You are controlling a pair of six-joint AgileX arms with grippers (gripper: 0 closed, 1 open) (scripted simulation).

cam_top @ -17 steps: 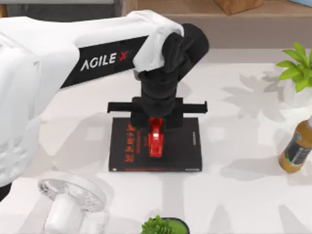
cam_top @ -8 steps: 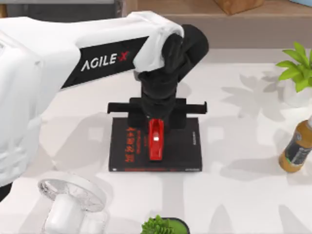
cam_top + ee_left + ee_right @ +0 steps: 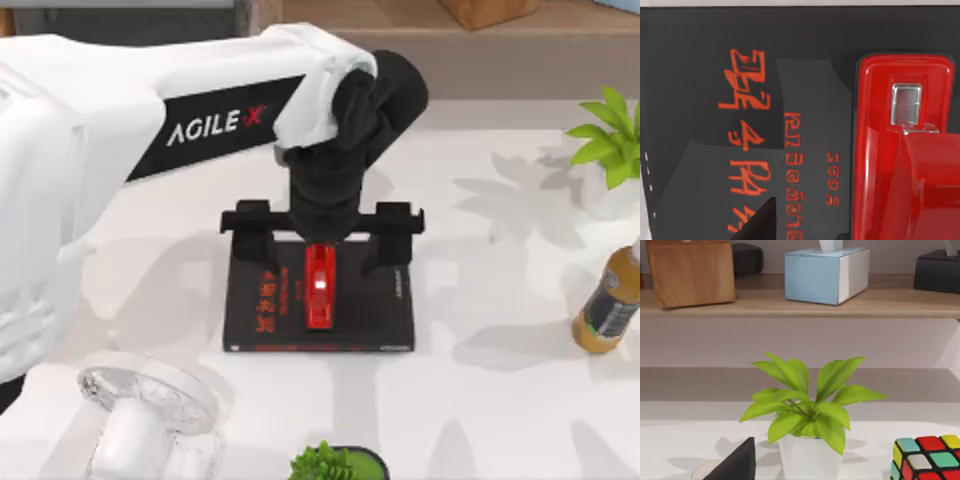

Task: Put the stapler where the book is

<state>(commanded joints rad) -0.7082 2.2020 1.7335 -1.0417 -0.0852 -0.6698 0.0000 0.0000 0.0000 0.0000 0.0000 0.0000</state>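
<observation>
Over the middle of the desk (image 3: 480,380), my left end effector (image 3: 322,240) hangs above the far edge of the book (image 3: 370,300), its two black fingers (image 3: 250,222) spread wide to either side and gripping nothing. Between and just in front of them, the stapler (image 3: 320,298) lies flat on the black cover, lengthwise, beside the red lettering. From the left wrist view I see the stapler (image 3: 905,150) resting on the book (image 3: 700,75), the silvery patch on top facing up, well clear of both fingers. At the desk's right side I see a potted plant (image 3: 612,140) and a bottle (image 3: 608,305). My right wrist view faces a potted plant (image 3: 810,415) with a colour cube (image 3: 925,457) beside it; whether my right end effector is spread or closed I cannot tell.
</observation>
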